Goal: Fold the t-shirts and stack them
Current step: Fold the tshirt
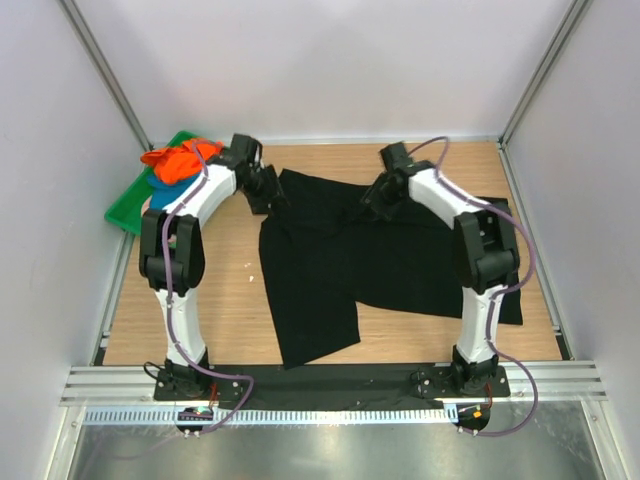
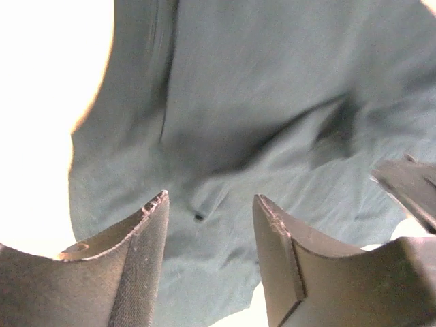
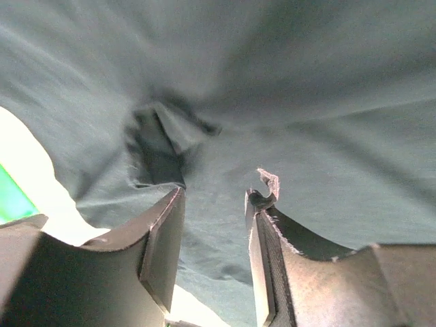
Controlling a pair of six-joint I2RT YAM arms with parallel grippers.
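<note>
A large black t-shirt (image 1: 370, 265) lies spread and partly folded across the middle and right of the wooden table. It looks grey-blue in the left wrist view (image 2: 272, 102) and in the right wrist view (image 3: 286, 82). My left gripper (image 1: 272, 197) is open just above the shirt's far left edge, nothing between its fingers (image 2: 146, 259). My right gripper (image 1: 366, 205) is open above the shirt's far middle, its fingers (image 3: 167, 245) apart over the cloth. An orange t-shirt (image 1: 180, 160) and a blue one (image 1: 162, 188) lie bunched at the far left.
A green plastic tray (image 1: 128, 210) under the bunched shirts sits against the left wall at the back; a sliver of it shows in the right wrist view (image 3: 10, 197). White walls with metal posts enclose the table. A metal rail runs along the near edge.
</note>
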